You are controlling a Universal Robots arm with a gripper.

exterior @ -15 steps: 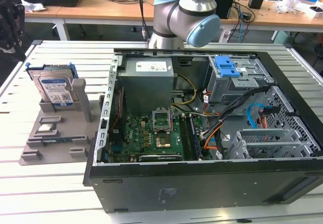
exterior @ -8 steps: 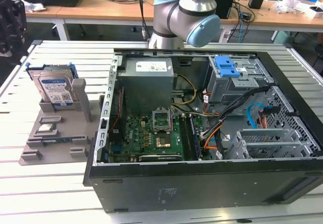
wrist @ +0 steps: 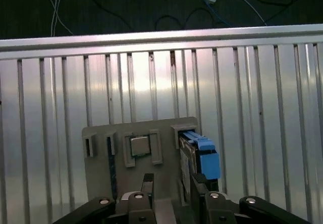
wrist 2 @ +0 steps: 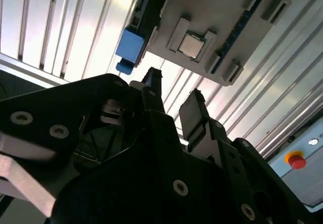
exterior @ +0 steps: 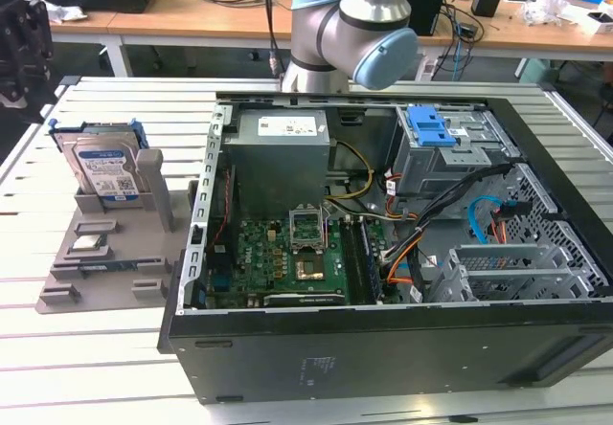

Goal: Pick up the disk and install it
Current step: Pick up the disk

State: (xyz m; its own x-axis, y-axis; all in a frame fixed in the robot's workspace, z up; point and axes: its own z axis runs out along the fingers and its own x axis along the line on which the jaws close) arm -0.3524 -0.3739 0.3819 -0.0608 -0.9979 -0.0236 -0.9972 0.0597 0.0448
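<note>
While my gripper (wrist 2: 171,90) is hovering w/ its 2 fingers (wrist 2: 189,114) apart, gripping nothing, 1 disk (exterior: 105,171) is standing upright in the grey holder (exterior: 115,286), beside 1 chip (exterior: 88,244), outside the PC case (exterior: 383,358).

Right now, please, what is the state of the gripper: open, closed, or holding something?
Gripper: open, holding nothing. The disk stands upright in the grey holder, apart from the gripper.
</note>
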